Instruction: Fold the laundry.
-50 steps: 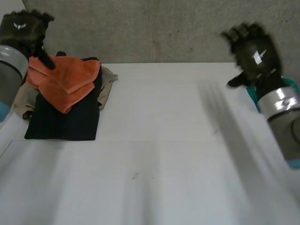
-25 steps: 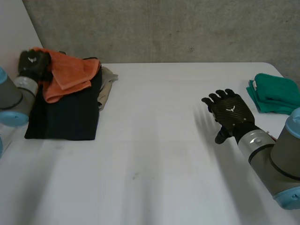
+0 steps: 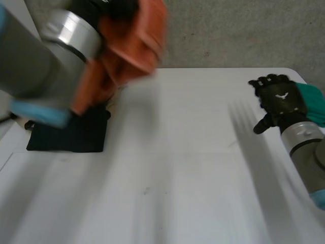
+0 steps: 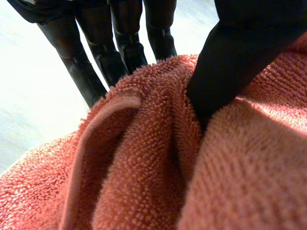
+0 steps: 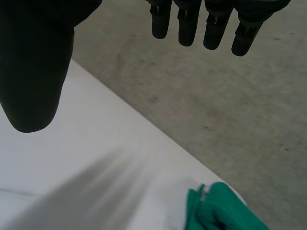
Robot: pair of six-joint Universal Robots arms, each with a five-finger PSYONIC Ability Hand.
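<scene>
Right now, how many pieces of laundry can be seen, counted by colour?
orange towel: 1
black garment: 1
green cloth: 1
Total: 3

Orange towel [image 3: 134, 48] bunched aloft; black garment [image 3: 71, 134] flat; green cloth [image 3: 316, 104] far right.

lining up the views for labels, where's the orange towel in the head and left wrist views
Head view: orange towel hangs from the raised left hand, above the dark garment.
Left wrist view: orange towel bunched under the palm, pinched between thumb and fingers.
Shared landmark: the left hand gripping it.
</scene>
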